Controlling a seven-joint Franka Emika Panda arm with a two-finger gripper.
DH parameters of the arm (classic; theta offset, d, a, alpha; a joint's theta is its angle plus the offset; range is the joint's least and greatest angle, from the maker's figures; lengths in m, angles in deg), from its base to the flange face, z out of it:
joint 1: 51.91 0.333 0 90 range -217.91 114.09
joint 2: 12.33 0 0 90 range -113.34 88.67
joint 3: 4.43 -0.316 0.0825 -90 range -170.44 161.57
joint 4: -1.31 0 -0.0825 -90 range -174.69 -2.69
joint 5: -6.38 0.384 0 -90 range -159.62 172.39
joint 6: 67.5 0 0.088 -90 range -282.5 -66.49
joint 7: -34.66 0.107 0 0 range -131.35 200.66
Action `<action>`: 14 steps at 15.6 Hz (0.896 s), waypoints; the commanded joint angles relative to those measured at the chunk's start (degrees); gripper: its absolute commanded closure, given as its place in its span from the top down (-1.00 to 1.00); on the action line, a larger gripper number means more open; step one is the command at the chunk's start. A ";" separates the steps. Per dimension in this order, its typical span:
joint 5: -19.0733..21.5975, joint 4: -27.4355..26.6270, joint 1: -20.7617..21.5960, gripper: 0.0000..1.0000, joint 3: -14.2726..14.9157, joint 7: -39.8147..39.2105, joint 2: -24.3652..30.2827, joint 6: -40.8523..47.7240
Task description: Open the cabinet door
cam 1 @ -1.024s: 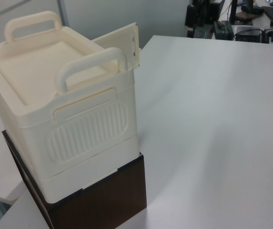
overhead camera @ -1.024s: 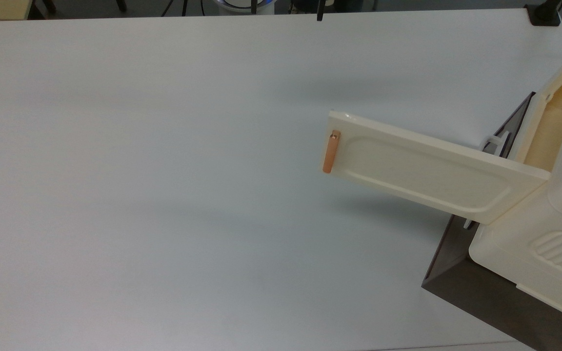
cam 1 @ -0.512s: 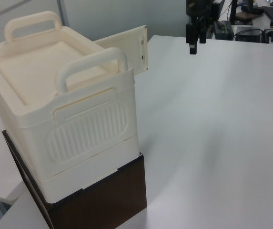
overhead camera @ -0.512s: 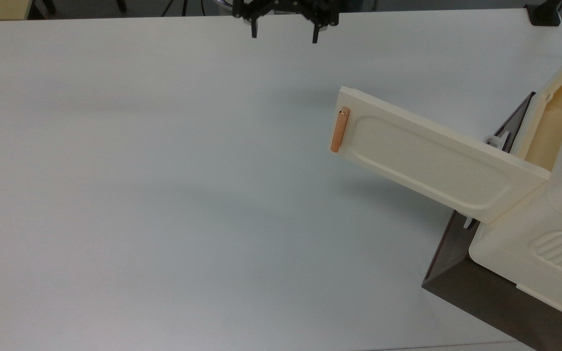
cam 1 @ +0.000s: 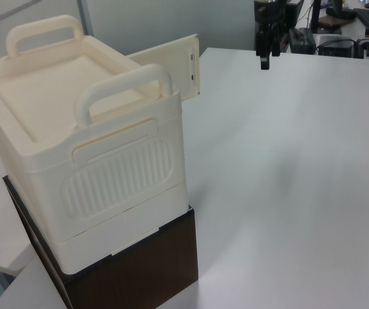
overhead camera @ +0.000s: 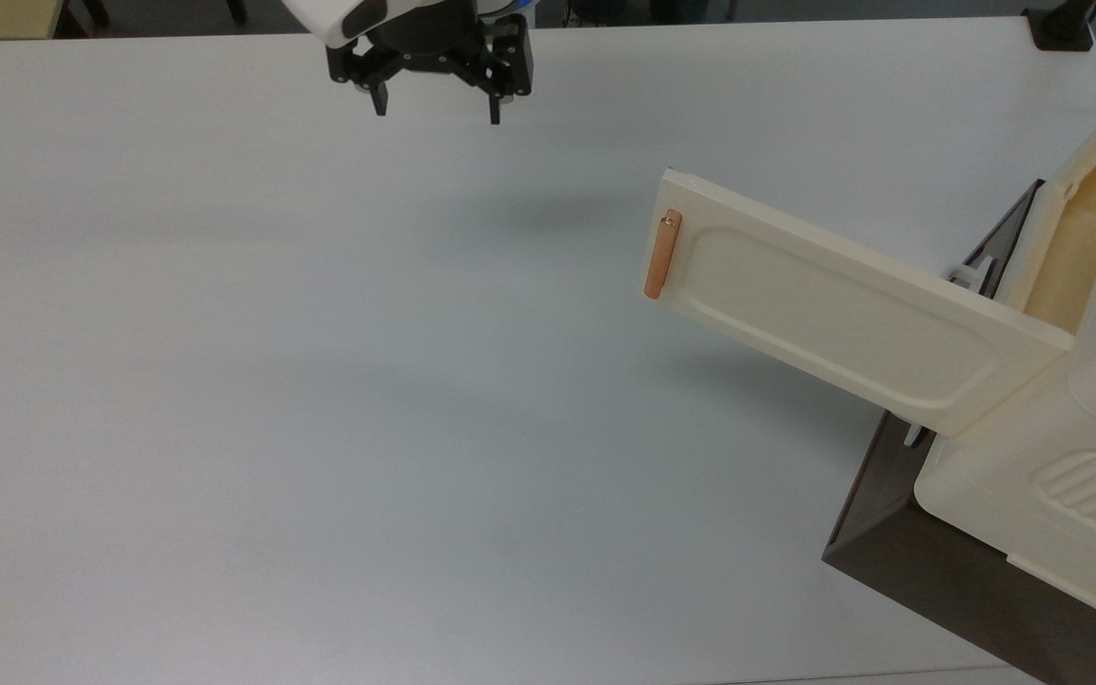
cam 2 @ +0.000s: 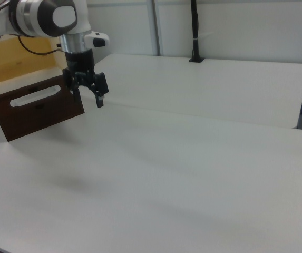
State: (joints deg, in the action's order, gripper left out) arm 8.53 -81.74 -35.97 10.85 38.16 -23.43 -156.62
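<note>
Hovering above the table (overhead camera: pixel 225 381), gripper (overhead camera: pixel 436 105) spread wide, holding nothing. Well apart from the swung-out cabinet door (overhead camera: pixel 843 304).

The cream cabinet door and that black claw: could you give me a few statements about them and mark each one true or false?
1. The cabinet door stands swung open from the cream cabinet. True.
2. The claw is gripping the orange handle. False: it hangs apart from the handle, toward the top view's upper left, holding nothing.
3. The claw's fingers are spread apart. True.
4. The cream cabinet sits directly on the white table. False: it rests on a dark brown box.
5. The orange handle is next to the hinge. False: it is at the door's free edge.
</note>
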 commanded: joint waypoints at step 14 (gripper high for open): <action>-3.38 0.09 -7.94 1.00 0.97 0.01 7.14 1.32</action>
State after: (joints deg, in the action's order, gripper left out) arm 6.37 -81.18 -44.20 11.49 38.17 -17.03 -156.34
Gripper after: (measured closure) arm 0.000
